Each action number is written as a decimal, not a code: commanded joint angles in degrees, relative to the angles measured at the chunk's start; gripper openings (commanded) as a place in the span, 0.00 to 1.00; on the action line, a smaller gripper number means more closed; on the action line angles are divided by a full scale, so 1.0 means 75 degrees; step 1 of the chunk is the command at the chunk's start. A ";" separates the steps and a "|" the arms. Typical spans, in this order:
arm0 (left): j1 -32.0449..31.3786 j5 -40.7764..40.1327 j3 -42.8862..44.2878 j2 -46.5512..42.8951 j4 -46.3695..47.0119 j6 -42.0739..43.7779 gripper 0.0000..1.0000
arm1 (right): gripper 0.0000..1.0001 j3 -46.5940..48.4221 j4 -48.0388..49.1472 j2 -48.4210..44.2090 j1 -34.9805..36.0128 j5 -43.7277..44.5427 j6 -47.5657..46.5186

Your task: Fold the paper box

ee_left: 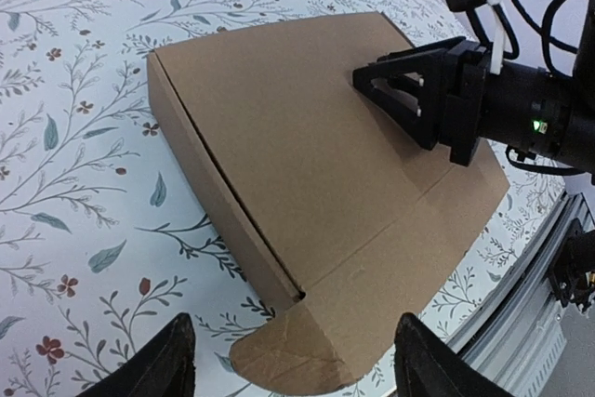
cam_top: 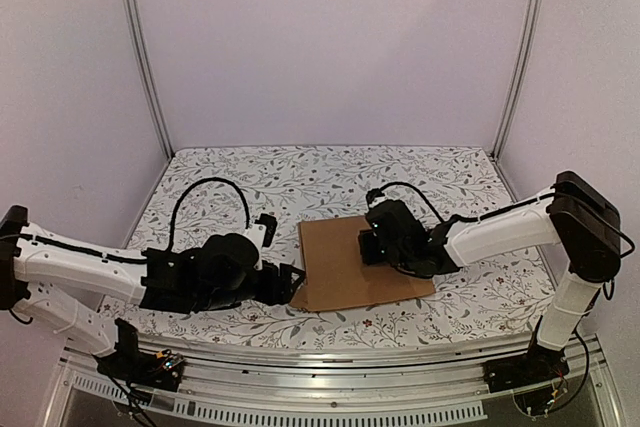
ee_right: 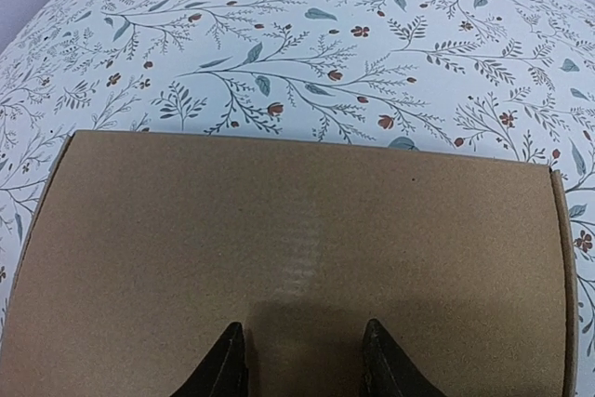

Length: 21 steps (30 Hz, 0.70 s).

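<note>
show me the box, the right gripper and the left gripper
box (cam_top: 340,272), top view, bare lid left of centre
right gripper (ee_right: 299,330), right wrist view, midway between its fingertips
left gripper (ee_left: 294,319), left wrist view, midway between its fingertips

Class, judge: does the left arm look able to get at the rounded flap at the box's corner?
Probably yes: the flap lies just ahead of the open left gripper, between its fingers, nothing in the way.

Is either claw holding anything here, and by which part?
Nothing is held. The right claw, jaws apart, seems to rest its tips on the lid of the paper box; the left claw hangs open at a corner flap, clamping nothing.
</note>
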 commanded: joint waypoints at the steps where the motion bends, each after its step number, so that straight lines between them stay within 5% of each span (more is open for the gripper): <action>1: 0.0560 0.1035 0.0630 0.0752 0.0549 0.0473 0.71 | 0.40 -0.0324 -0.0375 -0.0157 0.0030 -0.0063 0.0035; 21: 0.1817 0.1673 0.1931 0.2978 -0.0233 0.0271 0.70 | 0.57 -0.0114 -0.3387 -0.2779 -0.0529 0.0194 -0.1828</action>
